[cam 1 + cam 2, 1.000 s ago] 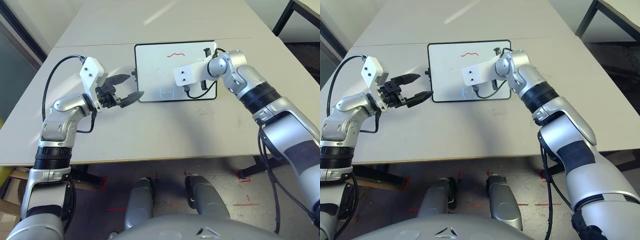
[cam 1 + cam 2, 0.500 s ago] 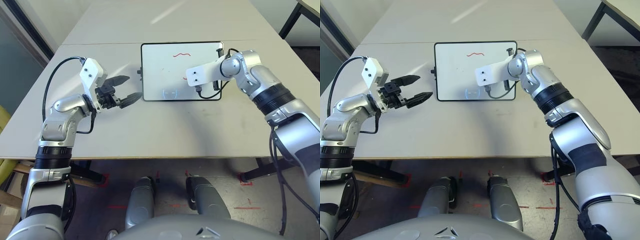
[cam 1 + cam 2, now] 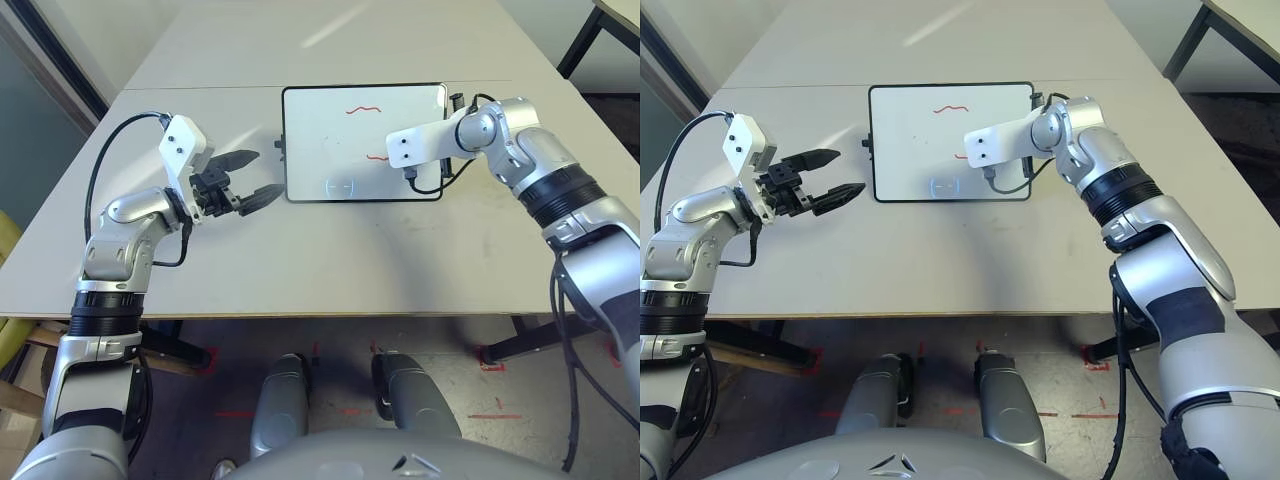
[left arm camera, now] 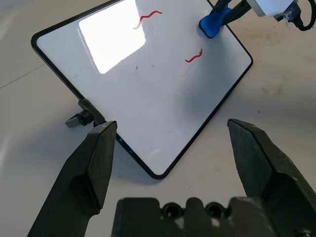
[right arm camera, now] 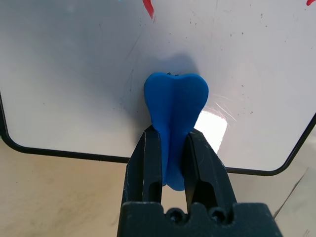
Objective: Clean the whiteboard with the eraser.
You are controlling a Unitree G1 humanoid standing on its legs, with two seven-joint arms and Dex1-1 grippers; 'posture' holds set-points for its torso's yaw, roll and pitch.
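Two pale beige tabletops meet along a seam just behind the whiteboard (image 3: 363, 142), forming one broad surface (image 3: 330, 250). Beyond the surface's right far corner stands a dark-legged table (image 3: 600, 30), and the floor (image 3: 480, 400) beneath the near edge carries small red tape marks. No containers appear on the surface.

The whiteboard lies flat on the surface toward its far middle, its thin black frame rounded at the corners, with a small black knob (image 4: 81, 117) on its left edge. A red squiggle (image 3: 361, 110) sits near the whiteboard's far edge, and a shorter red mark (image 3: 377, 157) lies nearer its middle right. A bright glare patch shows on the board in the left wrist view.

The right gripper (image 5: 172, 163) is clamped on the eraser (image 5: 175, 106), a bright blue block whose wide end presses against the whiteboard close to its right edge, beside the shorter red mark.

The left gripper (image 3: 252, 178) hovers over bare surface just left of the whiteboard, its black fingers (image 4: 96, 160) spread wide and holding nothing.
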